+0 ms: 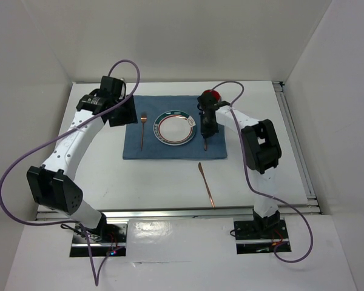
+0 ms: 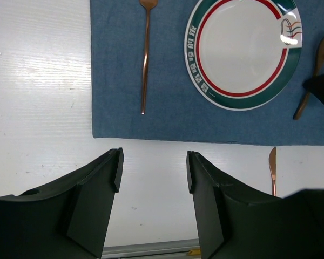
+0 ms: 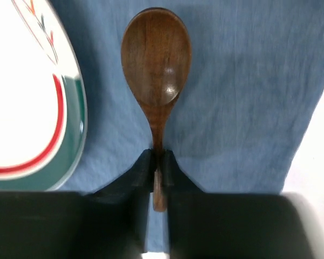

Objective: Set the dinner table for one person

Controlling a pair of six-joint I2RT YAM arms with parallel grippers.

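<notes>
The white dinner table (image 1: pixel 158 182) carries a blue placemat (image 1: pixel 170 151). On the mat lie a white plate with a green and red rim (image 1: pixel 176 128) and, to its left, a copper fork (image 1: pixel 142 130). My right gripper (image 1: pixel 206 133) is shut on the handle of a brown wooden spoon (image 3: pixel 156 59), low over the mat just right of the plate (image 3: pixel 21 108); I cannot tell if the spoon touches the mat. A copper knife (image 1: pixel 207 183) lies on the bare table in front of the mat. My left gripper (image 2: pixel 154 170) is open and empty, over bare table near the mat's left edge.
A red object (image 1: pixel 213 95) shows partly behind the right wrist at the mat's far edge. Metal rails run along the table's near edge (image 1: pixel 182 212) and right edge (image 1: pixel 294 145). White walls enclose the table at the back and sides.
</notes>
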